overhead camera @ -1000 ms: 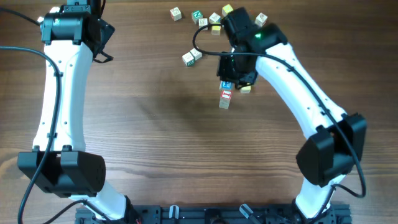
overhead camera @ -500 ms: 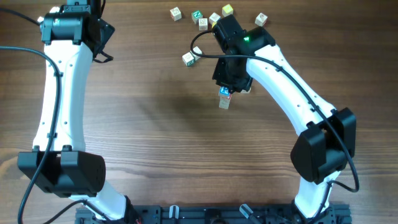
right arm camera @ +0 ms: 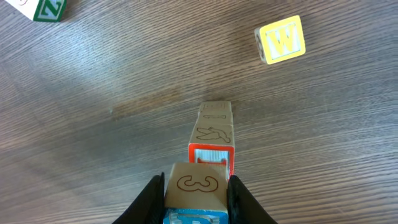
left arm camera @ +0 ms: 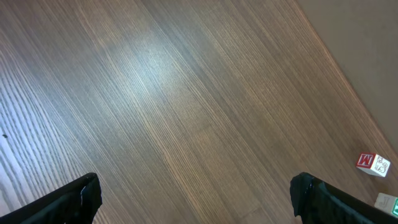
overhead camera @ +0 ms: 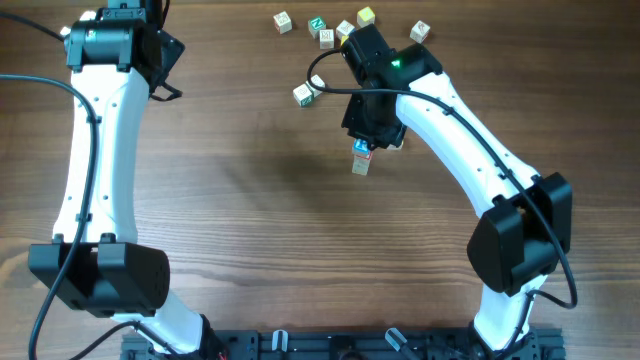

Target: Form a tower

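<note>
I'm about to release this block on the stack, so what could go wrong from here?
1. In the right wrist view the held cube looks left of the top of the tower; released off-centre, it may tip off.
2. The tower is narrow, one cube wide; the right jaws opening or lifting could nudge and topple it.

Loose cubes scattered far side — wooden table.

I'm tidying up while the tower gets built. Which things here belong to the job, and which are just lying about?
In the job: tower; cube marked 3, gripped at its top by the right pincer.
Lying about for now: yellow W cube; green Z cube; red M cube; left pincer, open, idle.
</note>
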